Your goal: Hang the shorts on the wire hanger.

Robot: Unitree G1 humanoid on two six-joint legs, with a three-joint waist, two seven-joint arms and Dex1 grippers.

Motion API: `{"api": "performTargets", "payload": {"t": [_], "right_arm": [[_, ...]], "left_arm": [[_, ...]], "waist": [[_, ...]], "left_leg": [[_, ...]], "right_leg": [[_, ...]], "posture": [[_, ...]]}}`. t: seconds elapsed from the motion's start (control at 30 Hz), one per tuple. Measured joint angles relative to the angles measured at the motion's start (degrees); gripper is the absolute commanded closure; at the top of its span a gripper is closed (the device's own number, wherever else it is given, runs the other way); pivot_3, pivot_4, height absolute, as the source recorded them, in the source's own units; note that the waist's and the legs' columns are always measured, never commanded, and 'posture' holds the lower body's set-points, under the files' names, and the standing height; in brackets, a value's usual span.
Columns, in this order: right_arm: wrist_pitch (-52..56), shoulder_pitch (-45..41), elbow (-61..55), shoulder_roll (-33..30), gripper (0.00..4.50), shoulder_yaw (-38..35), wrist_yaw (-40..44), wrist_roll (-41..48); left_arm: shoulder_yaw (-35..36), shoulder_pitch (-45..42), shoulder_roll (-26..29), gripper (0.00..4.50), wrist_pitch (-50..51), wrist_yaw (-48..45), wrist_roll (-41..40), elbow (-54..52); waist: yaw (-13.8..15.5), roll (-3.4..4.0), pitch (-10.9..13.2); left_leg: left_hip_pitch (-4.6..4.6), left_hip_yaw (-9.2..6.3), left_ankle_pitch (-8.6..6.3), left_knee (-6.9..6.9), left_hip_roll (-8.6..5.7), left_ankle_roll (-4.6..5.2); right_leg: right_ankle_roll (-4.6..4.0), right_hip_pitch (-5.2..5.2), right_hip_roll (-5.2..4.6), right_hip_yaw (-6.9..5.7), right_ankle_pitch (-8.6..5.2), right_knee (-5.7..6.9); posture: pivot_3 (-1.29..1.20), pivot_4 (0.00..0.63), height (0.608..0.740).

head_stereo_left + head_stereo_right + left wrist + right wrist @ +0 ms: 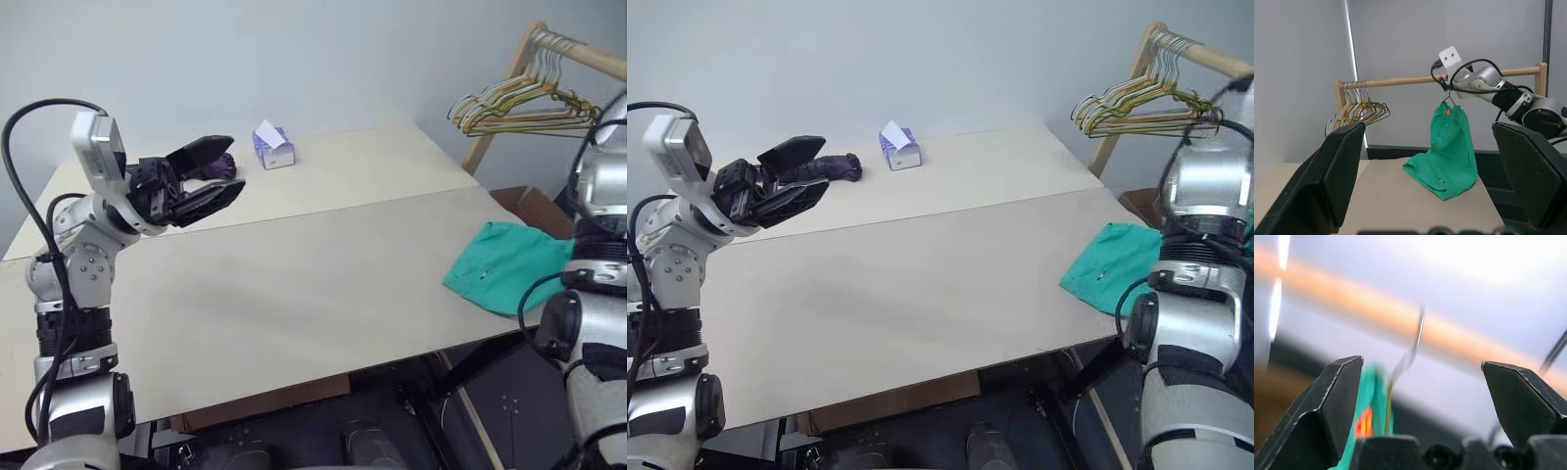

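Shorts (1449,149) of soft teal cloth droop from the thin wire hanger (1448,101), whose hook pokes up beside the right gripper (1420,406); their lower folds slump on the table (294,284) edge under the wooden rail (1400,80). That gripper's black fingers stand wide apart around the hook with nothing pinched; whether the hook rests on anything cannot be told. Over the far corner, the left gripper (211,176) hangs spread and empty, probably just keeping clear. Gathered waistband bunches at the wire, an orange tag showing. Pale hangers (519,103) cluster along the rail.
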Motion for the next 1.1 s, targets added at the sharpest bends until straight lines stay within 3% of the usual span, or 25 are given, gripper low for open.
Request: {"api": "performTargets", "payload": {"t": [0.2, 0.33, 0.57, 0.83, 1.1], "right_arm": [[-9.5, 1.5, -0.96, 2.45, 0.03, 13.2, 9.88, -6.67], [-15.0, 5.08, -1.16, 5.69, 0.03, 20.54, 21.93, -7.79], [-15.77, 16.19, -8.81, 8.55, 0.03, 22.87, 43.4, -3.06], [-19.66, 31.98, -25.99, 1.85, 0.03, 27.32, 71.26, 4.64], [-23.82, 34.37, -29.94, -0.35, 0.03, 29.67, 78.77, 2.98]], "left_arm": [[2.11, 2.74, 0.37, 0.0, -0.03, 3.1, 0.2, -0.37], [3.53, 8.2, 1.6, 0.0, -0.12, 5.54, 1.79, -1.12], [7.63, 18.22, 3.31, 0.0, 0.19, 9.72, 2.04, -6.16], [10.08, 29.78, 4.18, 0.0, 1.07, 14.51, 2.54, -12.83], [9.54, 33.07, 4.24, 0.0, 0.01, 19.18, 7.07, -15.78]], "waist": [[0.12, 0.0, 0.0], [0.39, -0.01, 0.0], [3.56, -0.02, 0.0], [8.77, -0.03, 0.0], [11.5, -0.18, -0.01]], "left_leg": [[0.02, -0.04, 0.0, 0.0, 0.0, 0.0], [0.02, -0.12, 0.0, 0.0, 0.0, 0.0], [-0.02, -0.23, 0.0, 0.01, 0.0, -0.01], [0.04, -0.12, 0.0, 0.05, -0.01, -0.01], [0.06, -0.03, -0.01, 0.05, 0.0, -0.02]], "right_leg": [[0.0, 0.03, 0.0, -0.01, 0.0, -0.01], [0.0, 0.03, -0.01, -0.06, 0.01, 0.02], [0.0, -0.01, -0.02, -0.16, 0.01, 0.02], [-0.02, 0.06, -0.03, -0.19, 0.01, -0.02], [-0.06, 0.11, -0.02, -0.19, 0.04, -0.2]], "posture": [[0.02, 0.0, 0.74], [0.04, 0.0, 0.74], [0.13, 0.0, 0.74], [0.19, 0.0, 0.74], [0.22, 0.0, 0.74]]}}
